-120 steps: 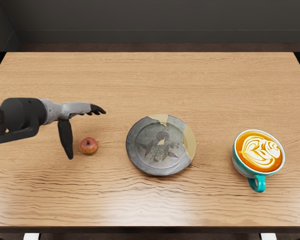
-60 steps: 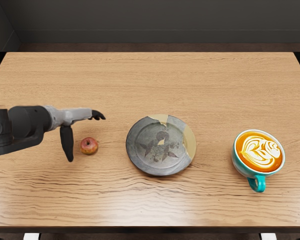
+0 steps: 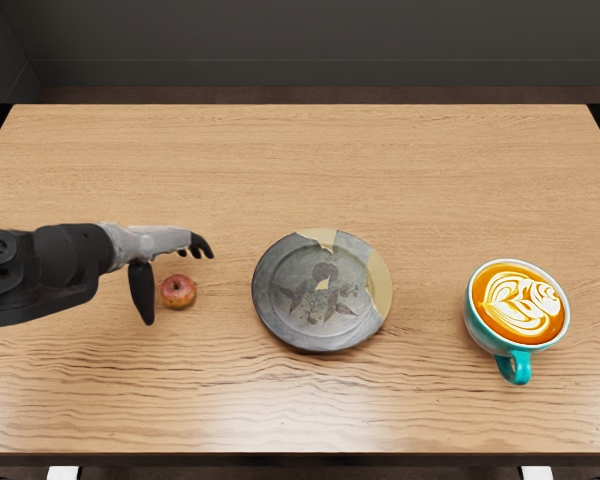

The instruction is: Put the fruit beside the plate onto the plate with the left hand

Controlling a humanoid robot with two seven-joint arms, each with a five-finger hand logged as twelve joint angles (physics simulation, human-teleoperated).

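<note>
We've got our left hand (image 3: 152, 252) spread wide over the wood-grain surface (image 3: 300, 170), holding nothing. The dark fingers (image 3: 198, 245) reach above the small, round, reddish fruit (image 3: 178, 291), with the thumb hanging just left of it. The fruit sits left of the round glazed grey plate (image 3: 276, 312), with bare wood between them. A teal latte cup (image 3: 515, 308) stands well off to the right.

Even, bright, sharp render; soft shadows, some glare on the table's front part.
</note>
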